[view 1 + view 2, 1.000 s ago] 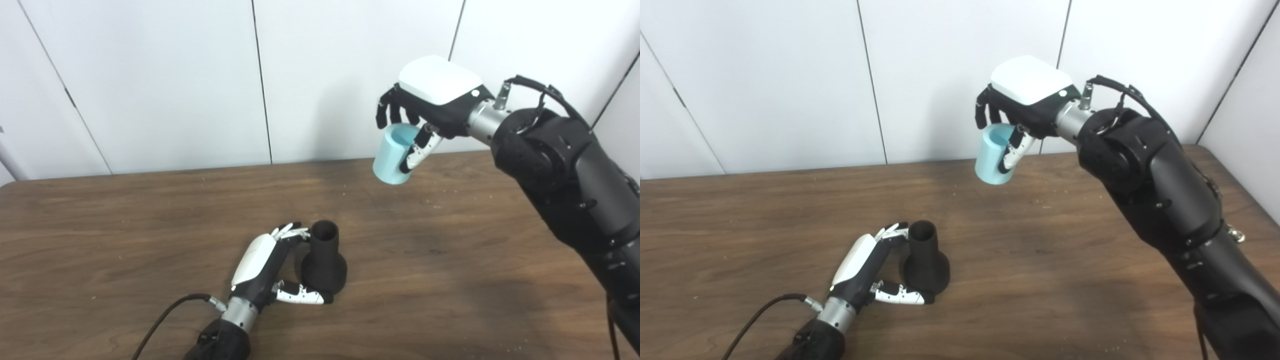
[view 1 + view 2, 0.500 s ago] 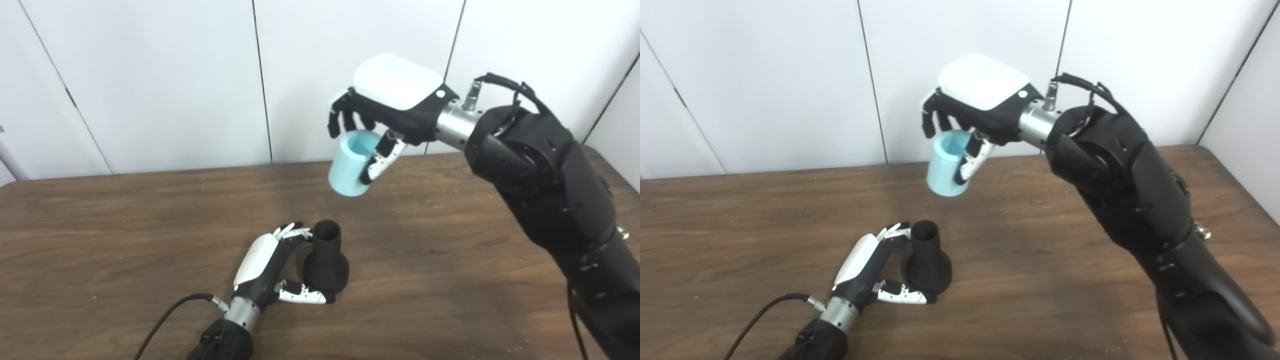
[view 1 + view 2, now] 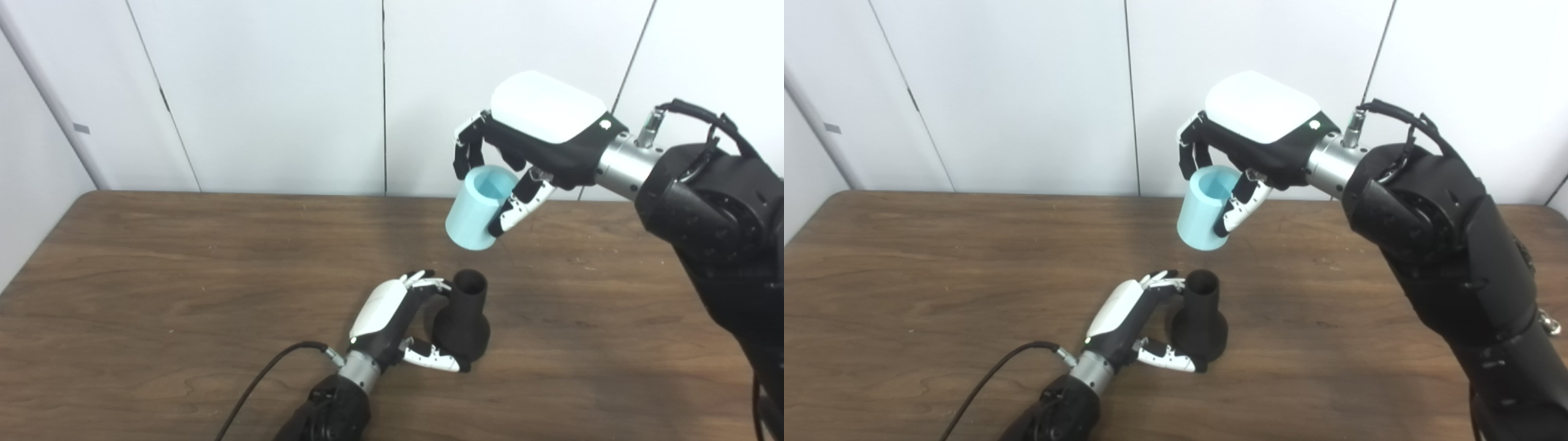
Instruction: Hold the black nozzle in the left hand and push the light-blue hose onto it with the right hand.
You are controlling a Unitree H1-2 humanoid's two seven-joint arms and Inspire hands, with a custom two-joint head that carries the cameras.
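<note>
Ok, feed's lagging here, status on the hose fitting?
Left hand around black nozzle, upright on table. Right hand holds light-blue hose aloft, apart from nozzle. Nothing between.

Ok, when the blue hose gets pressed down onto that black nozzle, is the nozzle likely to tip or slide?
Probably steady: the black nozzle stands upright on a flared base, and the left hand brackets it. An off-centre push from the light-blue hose could still tilt its narrow neck.

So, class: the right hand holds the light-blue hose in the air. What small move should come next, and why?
Probably lower the right hand so the light-blue hose comes down over the black nozzle. The hose hangs tilted just above the nozzle's open top, not touching, while the left hand steadies the nozzle upright on the table.
</note>
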